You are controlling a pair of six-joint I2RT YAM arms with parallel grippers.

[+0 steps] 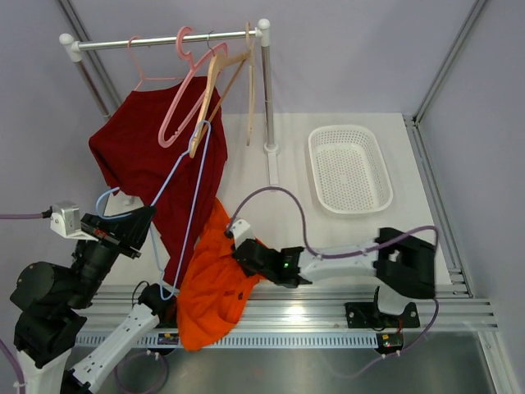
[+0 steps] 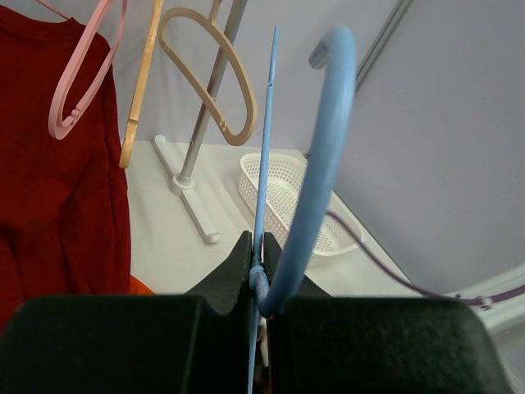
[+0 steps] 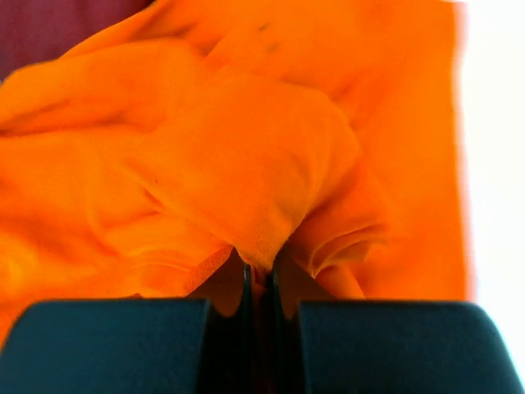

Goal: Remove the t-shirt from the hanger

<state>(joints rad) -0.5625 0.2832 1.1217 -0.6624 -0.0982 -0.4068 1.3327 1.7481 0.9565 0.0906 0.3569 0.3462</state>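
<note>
Orange t-shirt [image 1: 215,283] bunched at tabletop [image 1: 344,230] near edge, R pincer [image 1: 240,248] on its right side. L pincer [image 1: 146,220] at blue hanger [image 1: 200,129], red shirt [image 1: 139,156] behind. 1 white basket [image 1: 349,168] far right.

White clothes rack [image 1: 164,38] spanned upper left of frame, rail horizontal, upright post at right end. Red garment [image 1: 135,156] hung below rail at left, draping down toward centre-left. Bare pink hanger [image 1: 179,107] and two wooden hangers [image 1: 205,111] hooked on rail, crowded together near post. White perforated basket [image 1: 349,129] lay on white table [image 1: 328,238], right of rack foot, not touching it.
</note>
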